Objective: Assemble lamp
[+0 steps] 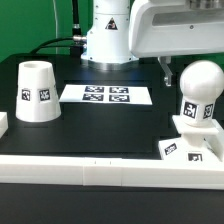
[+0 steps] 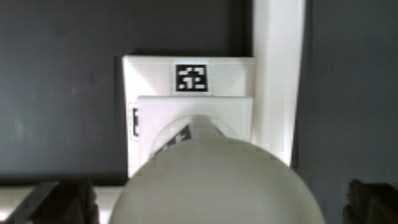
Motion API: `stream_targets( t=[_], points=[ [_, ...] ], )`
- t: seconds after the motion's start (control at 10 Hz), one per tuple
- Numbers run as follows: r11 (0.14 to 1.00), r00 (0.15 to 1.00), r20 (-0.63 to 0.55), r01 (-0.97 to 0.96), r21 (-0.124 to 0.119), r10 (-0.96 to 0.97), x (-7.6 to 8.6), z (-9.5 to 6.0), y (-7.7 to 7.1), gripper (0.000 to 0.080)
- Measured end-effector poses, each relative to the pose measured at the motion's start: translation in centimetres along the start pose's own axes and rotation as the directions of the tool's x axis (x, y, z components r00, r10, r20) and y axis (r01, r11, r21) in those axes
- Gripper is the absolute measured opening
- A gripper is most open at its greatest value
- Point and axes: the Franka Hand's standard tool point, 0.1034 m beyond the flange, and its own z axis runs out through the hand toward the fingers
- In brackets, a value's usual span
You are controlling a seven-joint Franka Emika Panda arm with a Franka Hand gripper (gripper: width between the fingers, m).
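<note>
The round-headed bulb [image 1: 202, 88] stands upright on the low square base [image 1: 186, 148] at the exterior view's right. My gripper [image 1: 198, 72] is open and straddles the bulb's head; one dark finger [image 1: 166, 70] shows beside it and the other is hidden. In the wrist view the bulb [image 2: 214, 170] fills the middle, with a gap between it and each of the dark fingers [image 2: 54, 202]. The base [image 2: 187, 95] with its tag lies beyond the bulb. The tapered shade [image 1: 37, 90] stands alone at the exterior view's left.
The marker board [image 1: 106, 95] lies flat at the back centre, in front of the arm's pedestal [image 1: 107, 35]. A white edge rail [image 1: 100, 168] runs along the front of the black table. In the wrist view a rail [image 2: 278, 50] runs right beside the base.
</note>
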Motion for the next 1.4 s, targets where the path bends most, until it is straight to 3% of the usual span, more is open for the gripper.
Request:
stream_targets(
  t=[0.3,0.9,1.1,1.4],
  points=[
    [0.961,0.962,0.0,0.274,-0.019,-0.274,0.26,-0.17,0.05,0.0699],
    [0.782,0.782,0.009,0.623,-0.016,-0.623,0.21,-0.02,0.3,0.0699],
    [0.653,0.653,0.026,0.757,-0.031,-0.756,0.46,-0.15,0.44,0.0699],
    [0.439,0.44,0.034,0.898,-0.031,-0.897,0.98,-0.2,0.39,0.0699]
  ],
)
